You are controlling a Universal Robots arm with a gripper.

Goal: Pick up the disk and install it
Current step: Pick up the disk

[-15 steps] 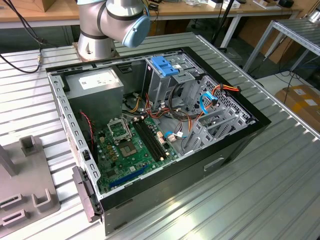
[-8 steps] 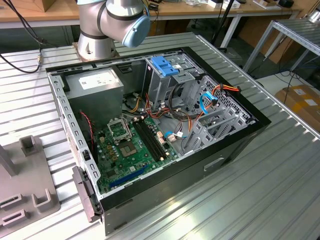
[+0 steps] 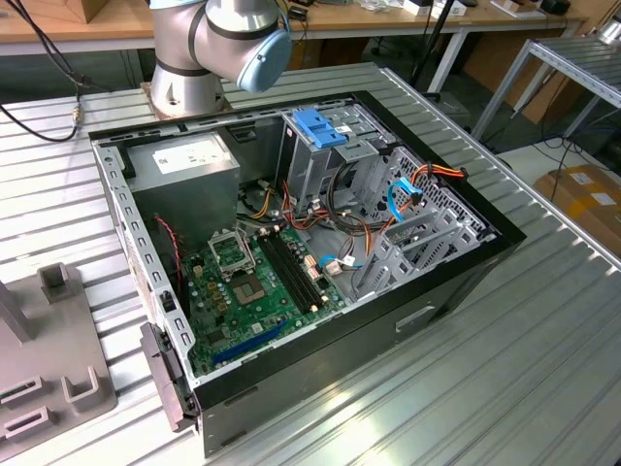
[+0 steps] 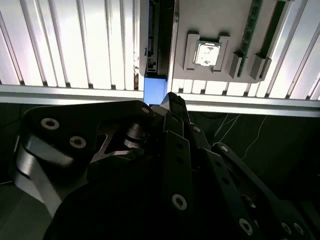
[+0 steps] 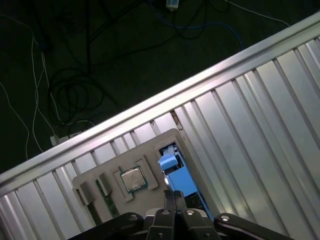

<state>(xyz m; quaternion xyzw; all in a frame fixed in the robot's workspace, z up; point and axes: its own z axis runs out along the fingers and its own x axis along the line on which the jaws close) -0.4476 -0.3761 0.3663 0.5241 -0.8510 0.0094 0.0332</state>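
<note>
The disk stands on edge in a slot of a grey fixture plate, its blue carrier end pointing up at the camera and its dark thin side running away below. In both wrist views my gripper hangs just over that blue end, slightly to one side of it. The fingertips sit pressed together with nothing between them. I cannot tell whether they touch the blue frame.
The fixture plate lies outside the exterior view and also carries a processor chip and memory sticks. The open computer case holds a drive cage with a blue latch, a grey power-supply box and a motherboard. The ribbed table edge runs close by the fixture.
</note>
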